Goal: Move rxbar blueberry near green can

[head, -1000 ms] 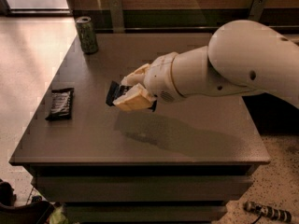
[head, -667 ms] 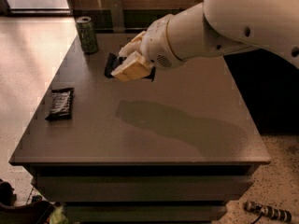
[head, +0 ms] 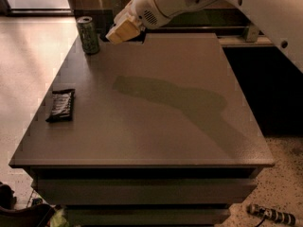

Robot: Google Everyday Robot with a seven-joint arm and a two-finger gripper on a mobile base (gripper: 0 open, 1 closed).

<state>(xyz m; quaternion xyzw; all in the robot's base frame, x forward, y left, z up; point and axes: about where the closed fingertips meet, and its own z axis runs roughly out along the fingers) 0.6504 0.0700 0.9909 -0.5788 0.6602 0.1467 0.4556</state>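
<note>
My gripper (head: pixel 118 32) hangs above the table's far left corner, just right of the green can (head: pixel 88 35). The can stands upright at that corner, olive-green with a silver top. The tan fingers (head: pixel 125 30) are shut on the rxbar blueberry (head: pixel 107 33), a dark flat bar that sticks out toward the can. The bar is hard to tell from the dark background behind it. It is held above the table surface, about a can's width from the can.
A black-wrapped bar with white print (head: pixel 61 105) lies near the left edge of the grey table (head: pixel 156 126). The white arm (head: pixel 246 4) crosses the top right. A dark gap runs along the table's right side.
My gripper has carried the dark bar from the middle-left of the table up and back toward the far left corner, ending close beside the green can.
</note>
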